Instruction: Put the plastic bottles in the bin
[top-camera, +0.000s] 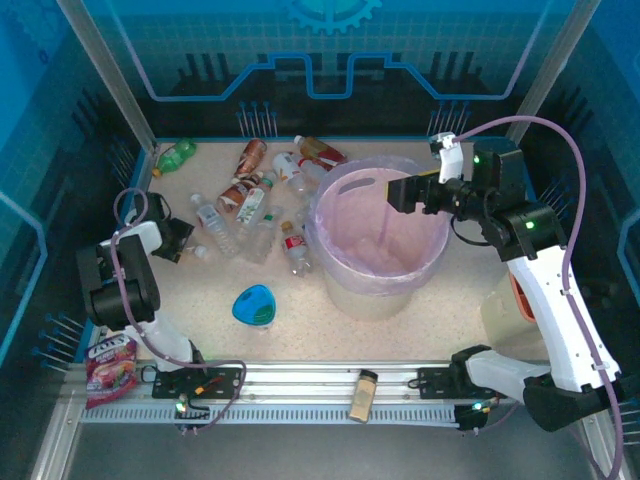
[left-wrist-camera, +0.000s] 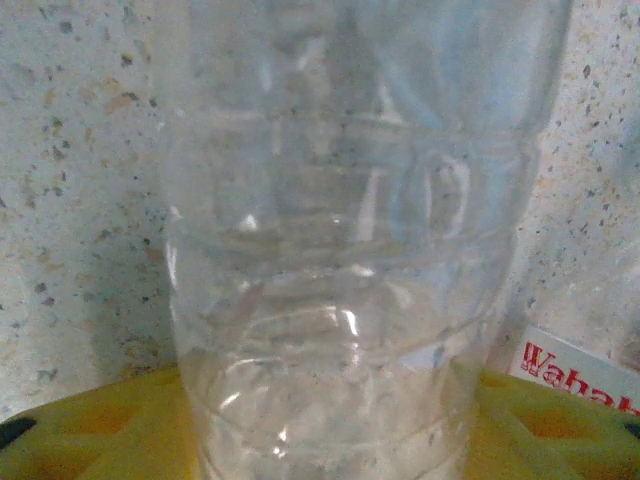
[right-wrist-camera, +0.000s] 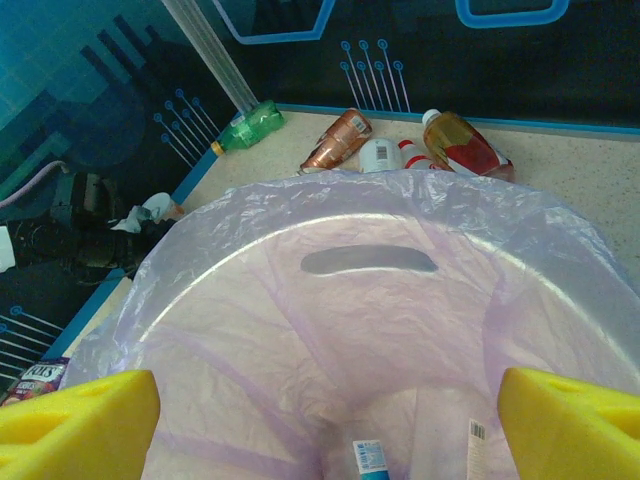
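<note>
- Your left fingers sit one on each side of a clear bottle, with the yellow pads against its walls. I read this as a grip on the bottle, though I cannot tell how firm it is.
- The clear bottle lies flat on the speckled bench. Its long axis runs straight ahead, away from the fingers, so you hold it across its width. I cannot make out its cap or its base in any view, so I cannot tell which end points away.
- A white label with red lettering lies just right of the right-hand pad, apart from the bottle.
- To do this step well, squeeze only until the thin wall stops giving, because a crushed light bottle can pop out. Lift straight up before you swing, since the far end reaches well ahead of the fingers and may droop.
- The bin stands well to the right of your left fingers, and the other bottles lie on the bench between. Carry the bottle high enough to pass over them and over the rim.
- Your right fingers are wide apart with nothing between them, directly above the bin's mouth. I judge that a crowding risk, so come in over the rim nearest your left fingers.
</note>
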